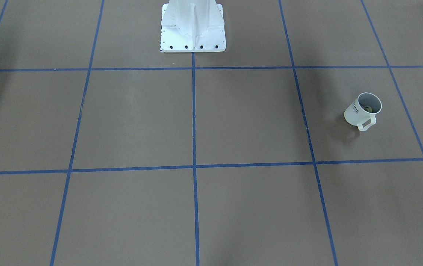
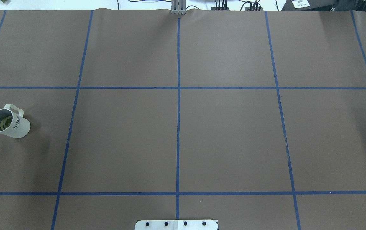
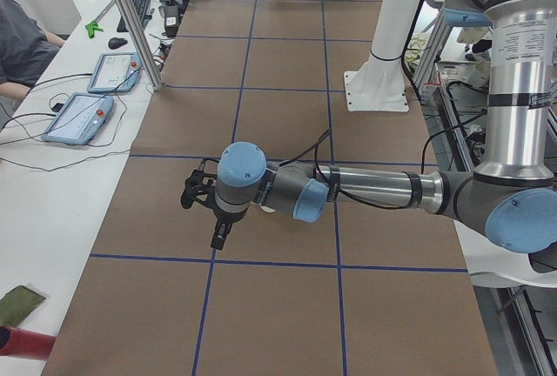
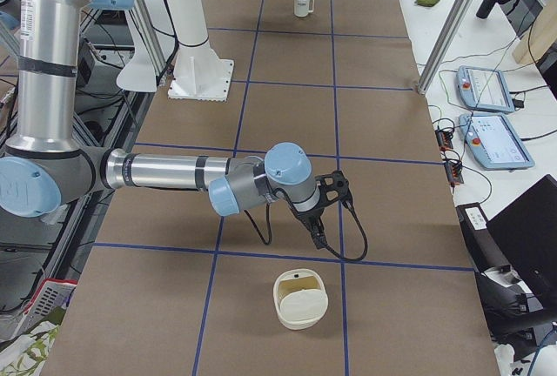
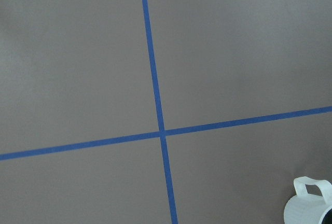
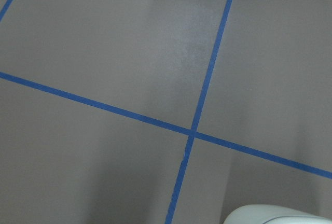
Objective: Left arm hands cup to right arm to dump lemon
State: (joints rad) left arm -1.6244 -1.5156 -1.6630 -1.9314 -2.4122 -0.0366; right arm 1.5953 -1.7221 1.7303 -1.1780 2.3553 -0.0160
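Note:
The cup [image 1: 363, 111], a white ribbed mug with "HOME" on its side, stands upright on the brown table at the robot's left end. It also shows in the overhead view [image 2: 9, 121], far off in the exterior right view [image 4: 302, 4], and at the bottom right corner of the left wrist view [image 5: 308, 203]. The lemon [image 1: 367, 108] lies inside it, as the overhead view also shows [image 2: 5, 123]. My left gripper [image 3: 219, 237] hangs above the table near the cup. My right gripper [image 4: 318, 238] hangs over the table's other end. Both are open.
A cream-white round container [image 4: 300, 299] stands near the robot's right end of the table, just past my right gripper; its rim shows in the right wrist view [image 6: 275, 216]. The white robot pedestal [image 1: 193, 29] stands mid-table. Tablets [image 3: 83, 115] and an operator are beside the table.

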